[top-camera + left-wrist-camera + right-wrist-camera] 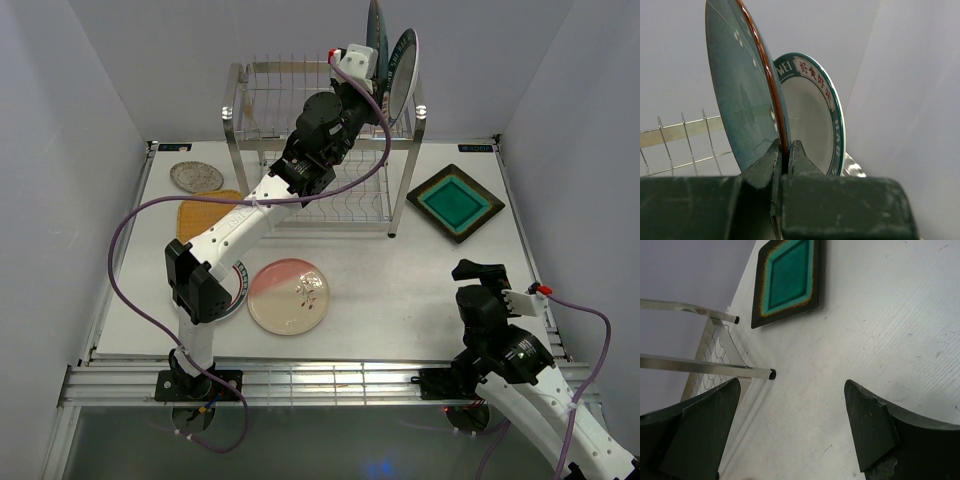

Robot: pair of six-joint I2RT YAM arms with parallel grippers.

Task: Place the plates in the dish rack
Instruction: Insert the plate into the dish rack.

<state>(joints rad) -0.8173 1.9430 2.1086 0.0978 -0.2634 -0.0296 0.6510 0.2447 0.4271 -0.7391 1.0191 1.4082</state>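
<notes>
White table (400,300), pale walls.
Rack (335,205) x1: rear centre, steel wire, 2 tiers.
Plates x7.
- Blue plate (740,85): on edge over top tier, lower rim pinched by L gripper (785,152).
- Green-rim plate (810,115): just beside it, upright in top tier.
- On table: teal square (455,202), pink plate (288,295), yellow square (200,218), rimmed plate (240,285) half under L arm, silver plate (196,177).

Prob glazed ceramic: stiff, heavyish, slippery, chips easy. Hold by rim.
R gripper (792,420): spread wide, empty, over table.
</notes>
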